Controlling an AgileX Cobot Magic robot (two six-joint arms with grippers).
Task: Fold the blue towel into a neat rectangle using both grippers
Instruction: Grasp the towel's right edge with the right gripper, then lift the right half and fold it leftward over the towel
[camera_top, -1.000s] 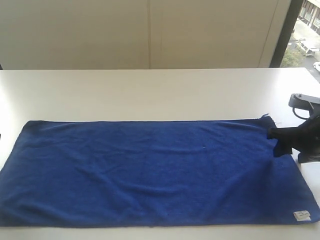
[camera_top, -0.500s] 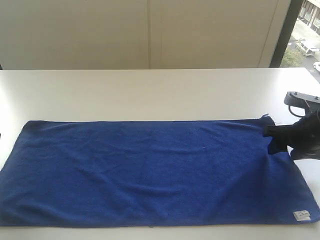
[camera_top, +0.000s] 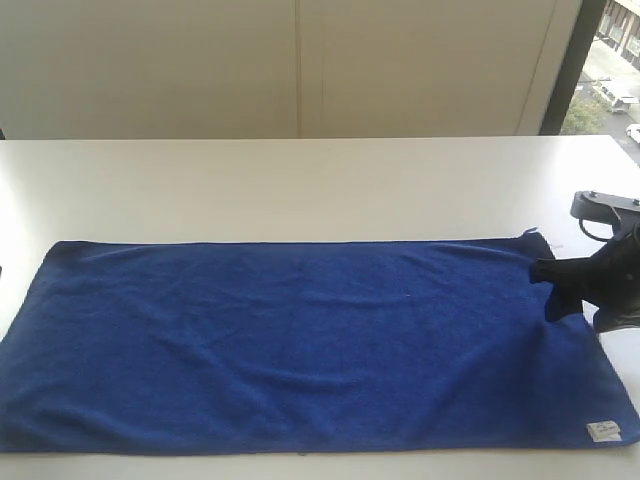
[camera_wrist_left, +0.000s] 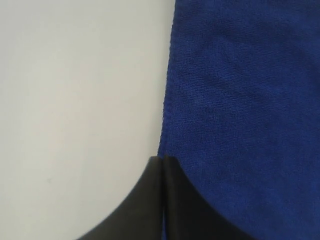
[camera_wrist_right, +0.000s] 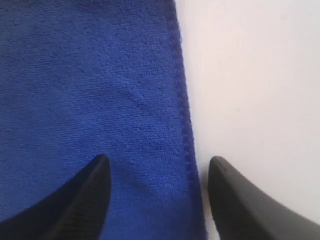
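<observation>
Towel position first: the blue towel (camera_top: 300, 340) lay spread flat in one layer on the white tabletop (camera_top: 300, 185). Its long side ran across my exterior view, and its small white tag (camera_top: 603, 431) sat at the near right corner. A few soft wrinkles crossed the cloth.

My right end effector (camera_top: 545, 290) was at the towel's right short edge, near the far corner. Its jaws were released wide, one finger (camera_wrist_right: 95, 190) over the cloth and the other over bare tabletop, with the stitched hem (camera_wrist_right: 186, 130) running between them. It grasped nothing.

My left end effector (camera_wrist_left: 163, 162) was clenched, tips pressed together right at the towel's opposite edge. I could not tell whether it touched the cloth.
</observation>
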